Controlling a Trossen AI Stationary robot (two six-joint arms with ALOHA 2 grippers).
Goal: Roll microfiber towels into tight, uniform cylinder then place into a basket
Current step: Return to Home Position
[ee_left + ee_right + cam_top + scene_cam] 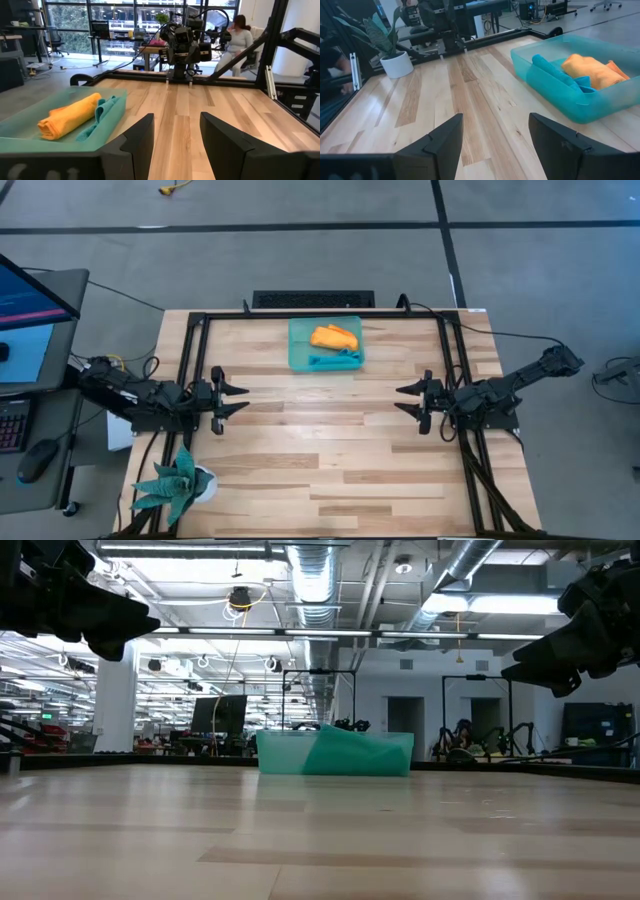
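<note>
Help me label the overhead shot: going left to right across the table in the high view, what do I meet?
plant → left tool, open → basket → right tool, open

Potted plant on table's left corner; seated person beyond.

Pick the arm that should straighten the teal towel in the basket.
Right, narrowly. Both hands hang open and empty above the table, the left hand and right hand flanking the basket. The teal towel lies along the basket's near side, slightly closer to the right hand.
</note>
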